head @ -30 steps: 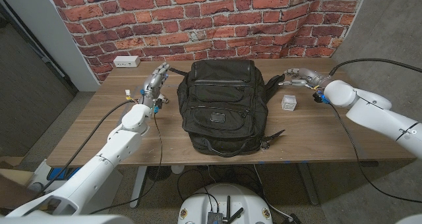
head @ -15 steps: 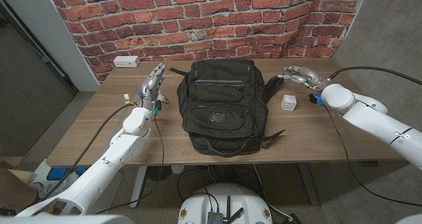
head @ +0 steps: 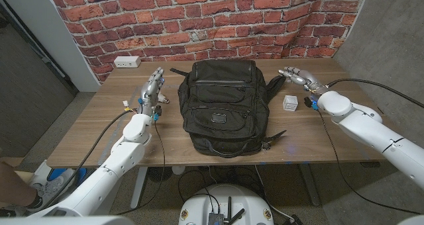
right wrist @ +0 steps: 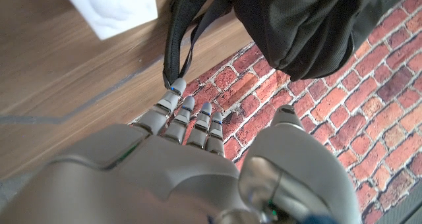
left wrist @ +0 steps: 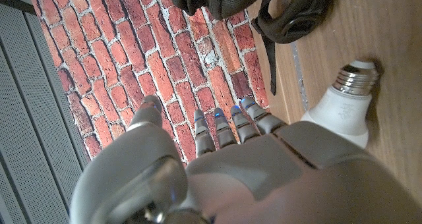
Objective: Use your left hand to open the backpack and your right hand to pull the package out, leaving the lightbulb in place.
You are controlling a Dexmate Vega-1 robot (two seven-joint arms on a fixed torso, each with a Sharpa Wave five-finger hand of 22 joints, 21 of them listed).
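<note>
Both my arms have slid inward a little since a second ago — the backpack point(head: 223, 106) has not moved. It lies flat mid-table, long axis running from the near edge to the far edge, top end toward the brick wall point(head: 199, 20), black woven fabric, zipped closed, loose straps spilling off its far right corner. My left hand point(head: 152, 87) hovers near the pack's far left side, fingers straight and slightly apart, holding nothing. My right hand point(head: 296, 75) sits near the far right corner by the straps, fingers spread, holding nothing as well. A small white package point(head: 289, 102) — boxy, pale — lies on the wood just right of the pack, between it and my right wrist. Left wrist view shows a white lightbulb point(left wrist: 343, 99) with a metal screw base lying on the table beside my hand. A white power strip point(head: 126, 61) sits at the far left corner.
</note>
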